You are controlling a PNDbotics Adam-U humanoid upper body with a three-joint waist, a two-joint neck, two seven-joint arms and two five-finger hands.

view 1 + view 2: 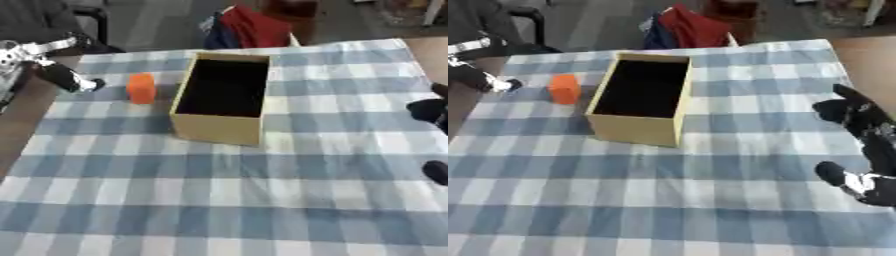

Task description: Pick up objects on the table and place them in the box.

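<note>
Item 1, orange block (141, 88): stands near the far left corner of the tabletop (227, 200), about as wide as it is tall, like a cube. It sits just beside the box on its left, apart from it, with a strip of cloth showing between. Its outline is soft, so you cannot read any marking or finer shape on it.

Item 2, cardboard box (219, 127): open top, dark inside, long axis running from the near edge toward the far edge of the tabletop, tilted slightly to the right at the far end. It stands left of centre, in the far half. The interior is black and you cannot make out whether anything lies in it.

Item 3, your left hand (70, 77): it comes in over the left edge of the tabletop, a fingertip close to the orange block but apart from it. Fingers look extended, holding nothing. The arm behind it is cut off by the picture's left edge.

Item 4, your right hand (859, 120): at the right edge of the tabletop, fingers spread apart and empty. In the left eye view only dark tips show; the right eye view shows more, though the wrist is cut off.

Item 5, blue-and-white checked tablecloth (710, 200): covers the tabletop; brown bare wood shows at the far right corner
</note>
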